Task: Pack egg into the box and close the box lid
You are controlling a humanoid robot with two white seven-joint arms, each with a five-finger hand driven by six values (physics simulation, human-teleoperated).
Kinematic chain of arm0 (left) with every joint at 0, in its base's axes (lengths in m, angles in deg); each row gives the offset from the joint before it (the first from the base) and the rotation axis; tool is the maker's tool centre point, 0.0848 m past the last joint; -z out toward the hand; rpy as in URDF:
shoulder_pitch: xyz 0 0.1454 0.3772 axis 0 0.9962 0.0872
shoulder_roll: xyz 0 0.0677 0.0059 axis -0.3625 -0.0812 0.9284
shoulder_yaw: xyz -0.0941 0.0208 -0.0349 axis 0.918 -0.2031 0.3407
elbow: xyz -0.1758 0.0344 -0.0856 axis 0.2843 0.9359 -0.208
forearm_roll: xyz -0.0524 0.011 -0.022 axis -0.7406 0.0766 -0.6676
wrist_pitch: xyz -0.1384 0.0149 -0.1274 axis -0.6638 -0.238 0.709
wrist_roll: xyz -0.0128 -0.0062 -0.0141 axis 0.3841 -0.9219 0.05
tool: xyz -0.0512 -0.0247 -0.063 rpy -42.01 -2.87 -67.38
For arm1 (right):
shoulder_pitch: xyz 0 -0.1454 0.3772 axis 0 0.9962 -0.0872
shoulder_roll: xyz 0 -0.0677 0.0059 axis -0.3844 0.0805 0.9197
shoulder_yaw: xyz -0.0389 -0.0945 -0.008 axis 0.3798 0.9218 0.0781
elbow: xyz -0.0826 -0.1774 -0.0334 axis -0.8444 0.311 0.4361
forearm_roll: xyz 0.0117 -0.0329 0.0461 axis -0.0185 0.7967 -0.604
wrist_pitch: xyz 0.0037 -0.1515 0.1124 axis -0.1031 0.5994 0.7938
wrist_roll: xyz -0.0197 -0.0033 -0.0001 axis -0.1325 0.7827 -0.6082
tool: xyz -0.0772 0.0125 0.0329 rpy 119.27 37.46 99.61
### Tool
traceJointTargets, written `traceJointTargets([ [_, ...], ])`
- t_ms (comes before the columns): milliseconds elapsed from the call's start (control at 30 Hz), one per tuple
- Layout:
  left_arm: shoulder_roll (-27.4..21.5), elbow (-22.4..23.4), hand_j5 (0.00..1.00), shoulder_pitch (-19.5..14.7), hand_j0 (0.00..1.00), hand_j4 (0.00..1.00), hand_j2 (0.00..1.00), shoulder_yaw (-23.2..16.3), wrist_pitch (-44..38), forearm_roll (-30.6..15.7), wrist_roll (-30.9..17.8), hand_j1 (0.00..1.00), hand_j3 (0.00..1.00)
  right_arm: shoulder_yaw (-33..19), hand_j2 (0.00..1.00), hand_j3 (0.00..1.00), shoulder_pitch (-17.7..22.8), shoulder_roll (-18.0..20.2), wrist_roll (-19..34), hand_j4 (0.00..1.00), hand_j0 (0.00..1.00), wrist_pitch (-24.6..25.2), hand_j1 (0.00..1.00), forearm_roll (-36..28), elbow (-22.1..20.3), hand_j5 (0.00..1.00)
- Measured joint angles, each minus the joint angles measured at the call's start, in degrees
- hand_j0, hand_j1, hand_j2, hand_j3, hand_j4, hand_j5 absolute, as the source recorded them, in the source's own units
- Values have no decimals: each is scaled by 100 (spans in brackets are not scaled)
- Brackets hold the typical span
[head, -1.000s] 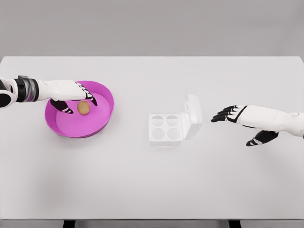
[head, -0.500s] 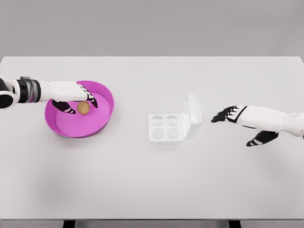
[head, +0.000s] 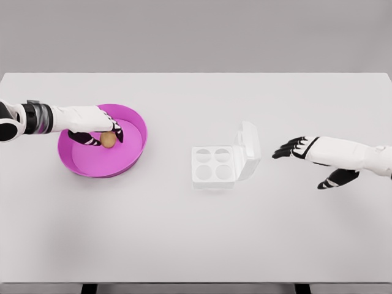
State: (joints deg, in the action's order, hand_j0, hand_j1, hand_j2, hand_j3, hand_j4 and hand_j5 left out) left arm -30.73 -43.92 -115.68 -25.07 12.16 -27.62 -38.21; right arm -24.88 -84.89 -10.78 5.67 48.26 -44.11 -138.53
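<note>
Magenta bowl (head: 131, 144) on the worktop's (head: 196, 233) left holds the egg (head: 108, 141), which the left hand (head: 92, 122) pinches between thumb and fingers. Well right, the box (head: 214, 165) sits lid up. Beyond it hovers the right hand (head: 318, 153), fingers spread.

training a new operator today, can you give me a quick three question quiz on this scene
1. True or false: the white plastic four-cup egg box has its hinged lid standing open.
2. Where is the small brown egg? A) in the box B) in the round magenta bowl C) on the bare white table
3. Fill in: the left robot hand has its fingers around the ____, while the right robot hand hovers open to the right of the box.

Key: 1 true; 2 B; 3 egg
</note>
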Motion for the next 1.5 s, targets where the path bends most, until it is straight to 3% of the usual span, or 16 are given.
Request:
traceJointTargets([
  [667, -5, -82, 49, -26, 49, 49, 49, 31, 12, -53, -4, 49, 49, 3, 100, 100, 0, 11, 0, 100, 100, 0, 100, 0, -2, 100],
  [1500, -229, -895, 43, -18, 43, 43, 43, 205, 13, -570, -2, 43, 43, -3, 100, 100, -9, 19, 0, 100, 100, 0, 100, 0, 0, 100],
])
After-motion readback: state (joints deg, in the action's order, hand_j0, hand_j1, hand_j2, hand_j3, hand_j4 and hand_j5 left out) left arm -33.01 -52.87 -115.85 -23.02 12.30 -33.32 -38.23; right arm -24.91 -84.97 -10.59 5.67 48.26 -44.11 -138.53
